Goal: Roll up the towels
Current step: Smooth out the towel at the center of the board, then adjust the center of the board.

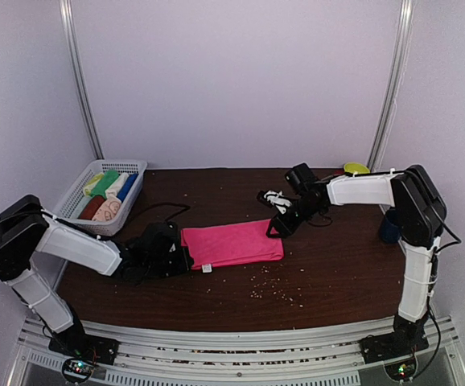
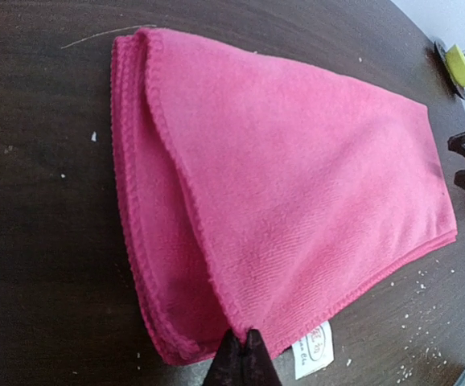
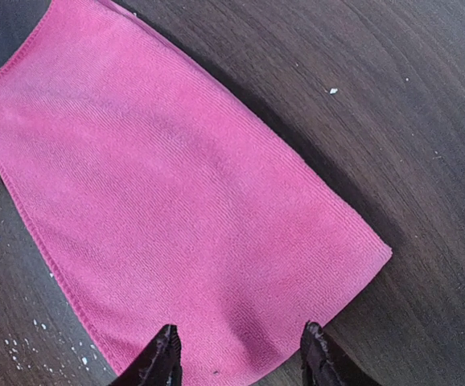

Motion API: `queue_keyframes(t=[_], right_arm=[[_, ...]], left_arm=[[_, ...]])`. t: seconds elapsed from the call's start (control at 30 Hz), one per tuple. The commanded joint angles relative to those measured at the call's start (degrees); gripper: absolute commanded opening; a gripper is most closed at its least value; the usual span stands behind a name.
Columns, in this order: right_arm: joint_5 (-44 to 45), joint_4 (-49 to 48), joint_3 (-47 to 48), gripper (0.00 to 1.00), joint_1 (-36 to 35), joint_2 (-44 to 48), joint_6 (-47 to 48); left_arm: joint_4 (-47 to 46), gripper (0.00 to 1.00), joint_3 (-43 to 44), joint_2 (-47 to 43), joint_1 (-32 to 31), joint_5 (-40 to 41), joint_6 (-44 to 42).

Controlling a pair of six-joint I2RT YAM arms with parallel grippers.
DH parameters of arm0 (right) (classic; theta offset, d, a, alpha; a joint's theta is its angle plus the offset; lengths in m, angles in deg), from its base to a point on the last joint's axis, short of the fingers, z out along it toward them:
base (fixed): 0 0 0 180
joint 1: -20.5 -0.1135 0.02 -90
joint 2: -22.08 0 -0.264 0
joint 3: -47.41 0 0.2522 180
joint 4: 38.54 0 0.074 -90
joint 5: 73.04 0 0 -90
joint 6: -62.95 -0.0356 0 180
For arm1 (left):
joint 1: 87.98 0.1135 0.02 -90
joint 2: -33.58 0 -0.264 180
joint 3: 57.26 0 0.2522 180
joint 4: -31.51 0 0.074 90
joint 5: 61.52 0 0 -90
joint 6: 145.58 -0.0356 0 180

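So the pink towel [image 1: 232,244] is lying flat around the middle of the desk [image 1: 345,273], a bit nearer the front edge than the back. It's folded into a long strip running left to right. The white basket [image 1: 128,166] is sitting at the far left corner with rolled towels [image 1: 108,193] in it, well apart from the pink one.

The left gripper [image 1: 181,257] is sitting at the strip's left short end with its fingers pressed together. On its wrist cam the tips are meeting right at the hem, just beside the little white tag [image 2: 314,351]. I honestly can't tell whether any cloth is caught between them. The right gripper [image 3: 240,363] is hanging over the right short end, spread wide and holding nothing.

Handling-wise, I'm guessing it's light, floppy microfibre with zero stiffness. The layers are already fanning out at the left hem, so they're probably going to slide over each other. Grab just the top layer and the fold is likely coming apart.

I'd be taking hold at one short end, pinching through every layer at the hem, and turning it over itself toward the other end. The other arm would be pinning the cloth down. The dark wood is looking smooth, so the whole strip may skate instead of rolling.
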Motion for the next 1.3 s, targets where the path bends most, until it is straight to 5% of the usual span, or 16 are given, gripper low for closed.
queue_keyframes(t=[0.0, 0.2, 0.4, 0.67, 0.93, 1.27], right_arm=[[1.4, 1.9, 2.1, 0.51, -0.1, -1.0, 1.8], [1.4, 3.5, 2.7, 0.52, -0.1, -1.1, 3.1], [1.0, 4.6, 3.1, 0.54, -0.7, -0.9, 4.6], [-1.2, 7.2, 4.2, 0.55, -1.2, 0.5, 7.9], [-6.5, 13.8, 5.3, 0.51, -1.6, 3.1, 15.3], [-6.8, 15.3, 1.2, 0.40, -1.7, 2.1, 18.0]], left_arm=[[0.0, 0.01, -0.2, 2.2, -0.3, 1.3, 0.3], [0.9, 0.06, -0.3, 2.2, -0.3, 2.5, 0.3], [3.2, 0.48, -0.6, -0.3, -0.4, 5.3, 0.5], [11.0, 0.62, 3.1, -8.6, -0.2, 14.3, -3.7], [12.4, 0.62, 11.4, -2.0, 4.8, 11.2, -13.9], [7.6, 0.44, 14.3, 6.7, 10.7, -0.7, -18.0]])
